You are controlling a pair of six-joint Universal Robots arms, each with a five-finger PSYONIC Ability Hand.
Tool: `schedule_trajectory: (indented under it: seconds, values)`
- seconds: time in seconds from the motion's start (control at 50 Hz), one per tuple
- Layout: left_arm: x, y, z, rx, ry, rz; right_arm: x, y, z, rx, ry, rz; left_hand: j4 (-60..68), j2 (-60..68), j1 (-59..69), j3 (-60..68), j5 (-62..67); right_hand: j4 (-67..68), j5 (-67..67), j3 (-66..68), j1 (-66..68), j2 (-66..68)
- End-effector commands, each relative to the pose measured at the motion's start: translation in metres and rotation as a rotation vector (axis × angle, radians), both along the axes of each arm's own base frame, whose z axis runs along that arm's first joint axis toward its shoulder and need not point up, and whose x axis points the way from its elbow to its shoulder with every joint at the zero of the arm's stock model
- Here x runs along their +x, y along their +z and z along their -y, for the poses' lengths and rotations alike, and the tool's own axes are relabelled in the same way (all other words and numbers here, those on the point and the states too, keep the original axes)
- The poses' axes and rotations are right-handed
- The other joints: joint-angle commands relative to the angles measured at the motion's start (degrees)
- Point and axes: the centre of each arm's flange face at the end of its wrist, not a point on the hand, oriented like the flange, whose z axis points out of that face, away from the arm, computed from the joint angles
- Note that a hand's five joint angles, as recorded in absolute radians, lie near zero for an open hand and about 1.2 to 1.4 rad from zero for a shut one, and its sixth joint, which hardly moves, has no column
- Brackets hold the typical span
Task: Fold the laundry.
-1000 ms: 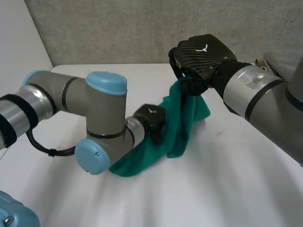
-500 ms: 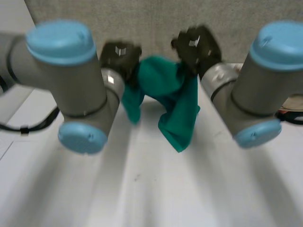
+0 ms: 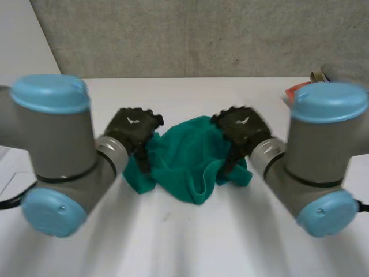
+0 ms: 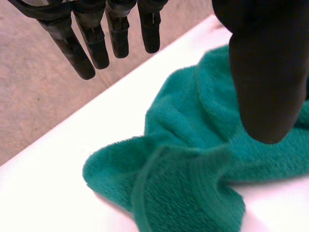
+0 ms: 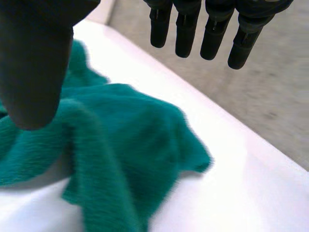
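Left hand (image 3: pixel 135 124) and right hand (image 3: pixel 241 128) flank crumpled towel (image 3: pixel 184 159)

One towel (image 3: pixel 184 158); two hands, left hand (image 3: pixel 135 128), right hand (image 3: pixel 242 128); one table (image 3: pixel 173 242).

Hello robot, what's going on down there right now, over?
Left hand, right hand open, either side of the green towel. Towel crumpled on the table, not folded. Red item at the far right edge, apart.
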Motion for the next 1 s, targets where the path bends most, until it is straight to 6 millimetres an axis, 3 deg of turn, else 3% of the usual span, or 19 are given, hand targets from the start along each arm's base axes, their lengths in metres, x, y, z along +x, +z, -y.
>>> schedule_trajectory:
  seconds: [0.02,0.08,0.12,0.2,0.26,0.36,0.46,0.48,0.5,0.52,0.54,0.64,0.72,0.74,0.8,0.84,0.88,0.94,1.0]
  values:
    - [0.013,0.013,0.018,0.041,-0.126,-0.044,-0.053,0.012,0.023,0.124,-0.197,0.08,5.23,4.87,4.5,4.52,5.64,6.2,8.45,6.87,5.72,6.41]
    - [0.011,0.004,0.024,0.054,-0.168,-0.01,-0.059,-0.003,0.024,0.209,-0.21,0.058,6.94,6.58,6.21,6.23,7.35,9.6,11.84,10.26,9.12,9.8]
    - [0.005,-0.013,0.033,0.053,-0.205,0.074,-0.063,-0.025,0.025,0.295,-0.207,0.027,9.8,9.45,9.08,9.09,10.21,10.11,12.36,10.77,9.63,10.32]
    - [-0.005,-0.037,0.041,0.046,-0.258,0.182,-0.058,-0.046,0.028,0.335,-0.177,0.028,9.64,9.28,8.91,8.93,10.04,11.45,13.7,12.12,10.97,11.66]
    - [-0.01,-0.056,0.039,0.075,-0.309,0.259,-0.052,-0.059,0.033,0.327,-0.162,0.061,8.8,8.44,8.07,8.09,9.2,13.46,15.71,14.13,12.98,13.67]
    - [-0.015,-0.069,0.029,0.129,-0.355,0.316,-0.038,-0.072,0.035,0.309,-0.146,0.131,13.99,13.63,13.26,13.28,14.4,18.01,20.25,18.67,17.53,18.21]
    - [-0.019,-0.069,0.027,0.127,-0.352,0.304,-0.025,-0.086,0.034,0.299,-0.129,0.169,40.87,40.51,40.14,40.16,41.27,25.9,28.14,26.56,25.41,26.1]
    - [-0.02,-0.069,0.026,0.124,-0.352,0.3,-0.023,-0.087,0.034,0.295,-0.127,0.172,47.92,47.56,47.19,47.21,48.32,32.25,34.5,32.91,31.77,32.46]
    - [-0.02,-0.064,0.028,0.111,-0.34,0.286,-0.021,-0.089,0.035,0.287,-0.134,0.175,64.62,64.27,63.9,63.91,65.03,50.3,52.54,50.96,49.82,50.5]
    - [-0.02,-0.061,0.028,0.106,-0.33,0.278,-0.021,-0.089,0.035,0.276,-0.138,0.177,64.79,64.43,64.06,64.08,65.2,61.99,64.24,62.66,61.51,62.2]
    - [-0.02,-0.056,0.029,0.095,-0.318,0.265,-0.022,-0.088,0.037,0.268,-0.149,0.178,64.79,64.44,64.06,64.08,65.2,62.11,64.35,62.77,61.63,62.31]
    - [-0.015,-0.011,0.027,0.029,-0.243,0.146,-0.032,-0.061,0.044,0.157,-0.225,0.172,64.79,64.44,64.06,64.08,65.2,62.11,64.36,62.77,61.63,62.32]
    - [-0.006,0.048,0.017,-0.044,-0.195,-0.016,-0.05,-0.004,0.053,-0.023,-0.256,0.164,64.79,64.44,64.06,64.08,65.2,62.11,64.36,62.77,61.63,62.32]
    - [0.002,0.073,0.013,-0.076,-0.163,-0.091,-0.058,0.023,0.054,-0.118,-0.248,0.145,64.79,64.44,64.06,64.08,65.2,62.11,64.36,62.77,61.63,62.32]
    - [0.021,0.12,0.008,-0.136,-0.104,-0.243,-0.064,0.058,0.05,-0.24,-0.221,0.105,64.79,64.44,64.06,64.08,65.2,62.11,64.36,62.77,61.63,62.32]
    - [0.029,0.14,0.004,-0.174,-0.088,-0.302,-0.066,0.087,0.046,-0.353,-0.188,0.059,64.79,64.44,64.06,64.08,65.2,62.11,64.36,62.77,61.63,62.32]
    - [0.035,0.154,0.004,-0.184,-0.062,-0.367,-0.064,0.102,0.041,-0.41,-0.164,0.031,64.79,64.44,64.06,64.08,65.2,62.11,64.36,62.77,61.63,62.32]
    - [0.035,0.158,0.006,-0.182,-0.061,-0.385,-0.057,0.12,0.031,-0.443,-0.116,-0.015,64.79,64.44,64.06,64.08,65.2,62.11,64.36,62.77,61.63,62.32]
    - [0.032,0.144,0.017,-0.14,-0.045,-0.347,-0.05,0.123,0.028,-0.413,-0.076,-0.061,64.79,64.44,64.06,64.08,65.2,62.11,64.36,62.77,61.63,62.32]
